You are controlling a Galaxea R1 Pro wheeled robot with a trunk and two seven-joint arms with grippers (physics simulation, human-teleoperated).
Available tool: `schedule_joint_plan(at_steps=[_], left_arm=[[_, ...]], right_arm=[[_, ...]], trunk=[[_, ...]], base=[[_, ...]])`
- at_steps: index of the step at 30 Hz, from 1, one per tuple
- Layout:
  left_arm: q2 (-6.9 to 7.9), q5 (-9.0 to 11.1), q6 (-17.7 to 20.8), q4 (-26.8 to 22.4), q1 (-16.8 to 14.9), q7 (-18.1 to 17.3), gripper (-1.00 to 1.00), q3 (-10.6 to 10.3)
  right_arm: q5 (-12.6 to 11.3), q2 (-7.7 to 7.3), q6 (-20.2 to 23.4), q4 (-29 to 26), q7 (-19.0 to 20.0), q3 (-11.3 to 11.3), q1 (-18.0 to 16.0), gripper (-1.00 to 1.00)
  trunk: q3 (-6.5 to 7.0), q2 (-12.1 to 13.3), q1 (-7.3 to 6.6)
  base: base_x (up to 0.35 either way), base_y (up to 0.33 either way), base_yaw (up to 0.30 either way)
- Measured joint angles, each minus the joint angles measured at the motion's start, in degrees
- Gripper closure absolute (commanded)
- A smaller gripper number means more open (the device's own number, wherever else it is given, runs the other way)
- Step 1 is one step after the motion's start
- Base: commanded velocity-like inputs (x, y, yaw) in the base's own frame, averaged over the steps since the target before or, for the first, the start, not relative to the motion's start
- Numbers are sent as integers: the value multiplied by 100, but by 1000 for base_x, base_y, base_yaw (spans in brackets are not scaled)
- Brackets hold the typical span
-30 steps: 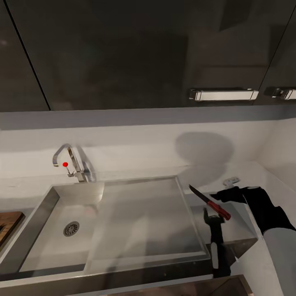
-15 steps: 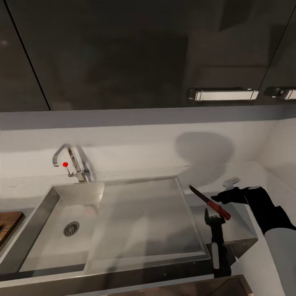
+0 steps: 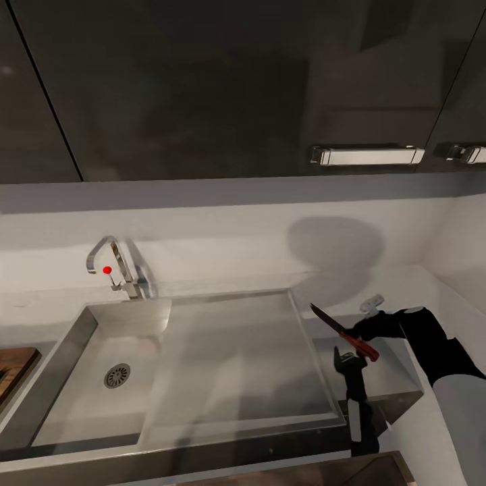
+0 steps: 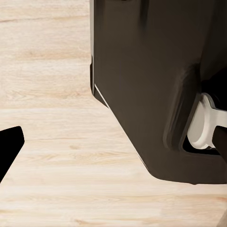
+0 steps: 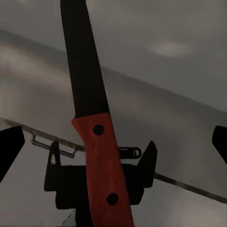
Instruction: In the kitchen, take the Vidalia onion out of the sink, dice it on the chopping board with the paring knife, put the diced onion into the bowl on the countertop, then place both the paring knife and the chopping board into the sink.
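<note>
Beside the right edge of the sink [image 3: 74, 351], over the grey tabletop [image 3: 378, 368], the right gripper [image 3: 364, 329] was around the paring knife [image 3: 344, 332] but not yet holding it; its jaws were wide open on either side of the red handle, with the dark blade pointing toward the drainboard and tilted slightly upward; right wrist view confirmed the knife [image 5: 92, 137] running along the jaws' axis, 2 dark rivets visible on the handle; sink basin showed its round drain [image 3: 117, 375] and the chrome faucet [image 3: 115, 266] with red dot at the back rim; a corner of the chopping board [image 3: 13, 368] lay on the tabletop at far left, well apart from the knife; left gripper [image 4: 9, 146]: 2 dark fingertips seen above a pale wood floor [image 4: 47, 189]; its jaws were released.
</note>
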Motion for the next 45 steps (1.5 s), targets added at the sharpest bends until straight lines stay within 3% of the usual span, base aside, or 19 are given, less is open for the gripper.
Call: schedule_joint_plan(at_steps=[13,19,23,29,45], left_arm=[[-1,0,1,0,0,0,-100,0],[1,1,-6,0,-1,5,-100,2],[2,1,-7,0,0,8,-100,2],[2,1,-7,0,-1,8,-100,2],[2,1,-7,0,-2,8,-100,2]], right_arm=[[33,-29,-34,497,241,-9,1,-100],[34,-42,-35,529,244,-32,2,-100],[23,-131,-36,560,290,-44,3,-100],[19,-233,-41,569,678,-89,3,-100],[24,-251,-50,582,723,-170,3,-100]], trunk=[[0,0,0],[0,0,0],[0,0,0],[0,0,0],[0,0,0]], base=[[0,0,0],[0,0,0],[0,0,0],[0,0,0],[0,0,0]])
